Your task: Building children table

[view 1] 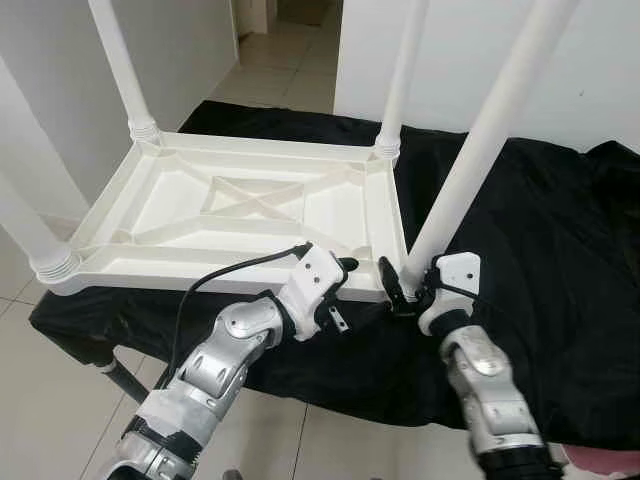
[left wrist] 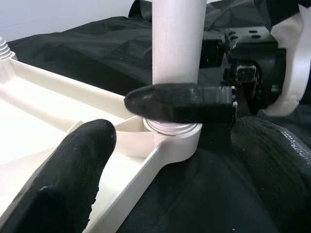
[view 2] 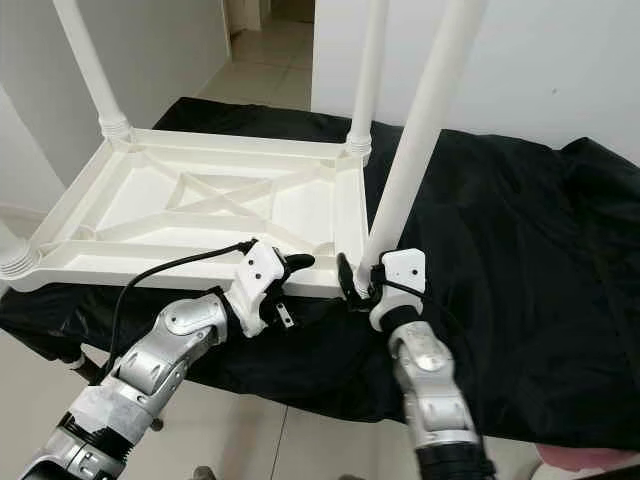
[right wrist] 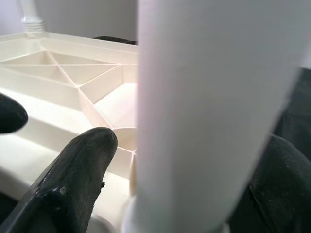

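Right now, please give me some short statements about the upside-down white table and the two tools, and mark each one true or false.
1. The white plastic tabletop lies upside down on a black cloth. True.
2. The right tool is at the base of the near white table leg. True.
3. The near white table leg lies flat on the cloth. False: it stands up from the tabletop's near corner socket.
4. The left tool grips the far leg. False: it sits open beside the near corner, holding nothing.
5. The tabletop's underside has crossing ribs. True.
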Controlling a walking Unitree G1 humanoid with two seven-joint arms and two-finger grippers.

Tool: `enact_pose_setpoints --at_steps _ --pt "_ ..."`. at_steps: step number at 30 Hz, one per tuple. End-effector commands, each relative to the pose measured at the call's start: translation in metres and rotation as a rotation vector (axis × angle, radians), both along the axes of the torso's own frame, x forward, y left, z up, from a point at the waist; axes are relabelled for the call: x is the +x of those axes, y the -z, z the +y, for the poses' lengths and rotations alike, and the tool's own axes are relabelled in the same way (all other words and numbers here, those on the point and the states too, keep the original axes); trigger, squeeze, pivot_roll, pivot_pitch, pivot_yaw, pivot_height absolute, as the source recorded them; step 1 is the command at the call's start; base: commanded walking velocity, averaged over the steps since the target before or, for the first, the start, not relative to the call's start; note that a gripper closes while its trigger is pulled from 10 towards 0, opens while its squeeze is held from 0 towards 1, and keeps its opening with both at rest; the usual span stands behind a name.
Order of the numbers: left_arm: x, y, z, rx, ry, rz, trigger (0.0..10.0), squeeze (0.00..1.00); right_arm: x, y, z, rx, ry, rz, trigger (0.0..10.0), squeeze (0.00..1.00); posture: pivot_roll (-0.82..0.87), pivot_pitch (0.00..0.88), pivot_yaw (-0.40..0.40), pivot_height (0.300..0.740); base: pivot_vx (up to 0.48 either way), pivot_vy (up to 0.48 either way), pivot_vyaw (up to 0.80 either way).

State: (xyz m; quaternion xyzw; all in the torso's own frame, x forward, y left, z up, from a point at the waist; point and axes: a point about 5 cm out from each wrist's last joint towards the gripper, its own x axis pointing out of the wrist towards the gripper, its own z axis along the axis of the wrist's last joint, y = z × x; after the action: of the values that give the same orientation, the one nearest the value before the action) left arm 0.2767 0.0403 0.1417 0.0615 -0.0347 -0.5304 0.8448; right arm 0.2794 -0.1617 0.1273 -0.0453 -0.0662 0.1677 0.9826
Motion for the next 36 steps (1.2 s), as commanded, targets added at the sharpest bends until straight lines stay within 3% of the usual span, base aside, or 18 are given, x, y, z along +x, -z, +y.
enact_pose_setpoints --at_steps 1,3,10,11,12,13,27,28,29,30,36 --pt "-0.007 0.003 -0.004 0.021 0.096 0.016 10.0 0.0 0.0 0.001 0.003 -0.001 -0.039 -0.004 10.0 0.0 -0.07 0.0 -0.027 0.74 0.0 0.0 0.0" --pt "-0.008 0.003 -0.006 0.025 0.102 0.016 10.0 0.0 0.008 -0.002 -0.006 -0.03 -0.113 -0.005 10.0 0.0 -0.07 0.0 -0.025 0.74 0.0 0.0 0.0" --pt "-0.008 0.003 -0.004 0.031 0.103 0.019 10.0 0.0 0.017 0.002 -0.012 -0.075 -0.196 0.025 10.0 0.0 -0.06 0.0 -0.024 0.74 0.0 0.0 0.0" --pt "-0.008 0.003 -0.003 0.031 0.101 0.02 10.0 0.0 0.018 0.003 -0.013 -0.078 -0.206 0.031 9.0 0.0 -0.06 0.0 -0.024 0.74 0.0 0.0 0.0" --pt "-0.008 0.003 -0.003 0.031 0.099 0.02 10.0 0.0 0.019 0.003 -0.014 -0.09 -0.221 0.028 3.9 0.0 -0.06 0.0 -0.024 0.74 0.0 0.0 0.0" --pt "-0.008 0.003 -0.003 0.031 0.096 0.021 10.0 0.0 0.02 0.004 -0.014 -0.092 -0.238 0.027 0.0 0.0 -0.06 0.0 -0.022 0.74 0.0 0.0 0.0" --pt "-0.005 0.001 -0.001 0.033 0.089 0.021 10.0 0.0 0.017 0.01 -0.019 -0.057 -0.253 0.037 0.0 0.0 -0.06 0.0 -0.011 0.74 0.0 0.0 0.0" --pt "-0.005 0.0 -0.001 0.033 0.091 0.021 10.0 0.0 0.017 0.011 -0.02 -0.05 -0.243 0.039 9.3 0.0 -0.06 0.0 -0.008 0.74 0.0 0.0 0.0" --pt "-0.005 0.0 -0.001 0.033 0.091 0.021 10.0 0.0 0.017 0.011 -0.02 -0.05 -0.243 0.039 9.3 0.0 -0.06 0.0 -0.008 0.74 0.0 0.0 0.0" --pt "-0.005 0.0 -0.001 0.034 0.093 0.021 10.0 0.0 0.016 0.011 -0.019 -0.039 -0.234 0.041 10.0 0.0 -0.07 0.0 -0.005 0.74 0.0 0.0 0.0" --pt "-0.005 0.0 -0.003 0.034 0.101 0.021 10.0 0.0 0.014 0.011 -0.016 0.007 -0.183 0.037 10.0 0.0 -0.07 0.0 -0.002 0.74 0.0 0.0 0.0"
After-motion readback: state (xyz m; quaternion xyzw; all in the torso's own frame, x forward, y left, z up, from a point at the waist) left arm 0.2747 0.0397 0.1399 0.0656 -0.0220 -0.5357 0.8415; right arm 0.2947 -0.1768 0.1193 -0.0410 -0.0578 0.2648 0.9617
